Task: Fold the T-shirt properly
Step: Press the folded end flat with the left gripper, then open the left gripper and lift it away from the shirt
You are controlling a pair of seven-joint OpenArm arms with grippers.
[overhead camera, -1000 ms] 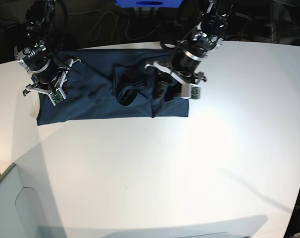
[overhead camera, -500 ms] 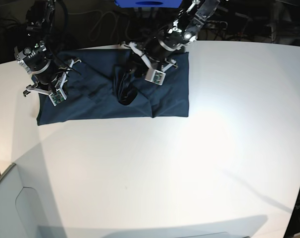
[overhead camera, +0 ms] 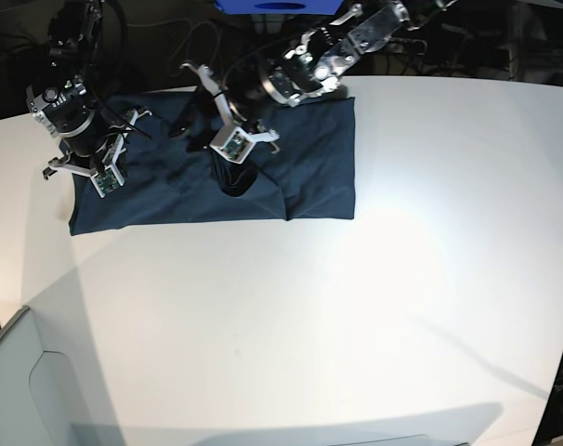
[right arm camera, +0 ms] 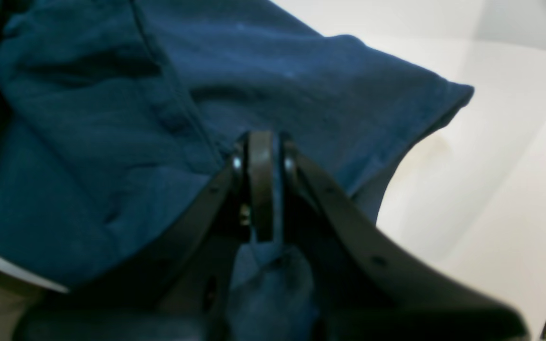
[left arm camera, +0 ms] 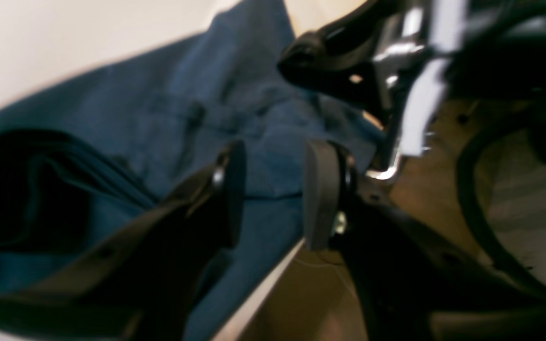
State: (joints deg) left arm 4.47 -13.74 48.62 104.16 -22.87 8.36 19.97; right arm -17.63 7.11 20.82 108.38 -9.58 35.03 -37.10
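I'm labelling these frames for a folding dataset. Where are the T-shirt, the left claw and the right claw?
T-shirt [overhead camera: 314, 158]: base view, flat right-hand panel of the cloth.
Left claw [left arm camera: 273, 194]: left wrist view, gap between its open pads.
Right claw [right arm camera: 263, 189]: right wrist view, closed tips above the cloth.

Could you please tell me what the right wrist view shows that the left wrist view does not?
Only the right wrist view shows the right end effector shut and empty above the T-shirt, with a cloth corner lying on the white table.

Only the left wrist view shows the left end effector open and holding nothing, above the cloth near the table's edge, with black robot hardware beyond.

Both show the dark navy T-shirt wrinkled on the white table.
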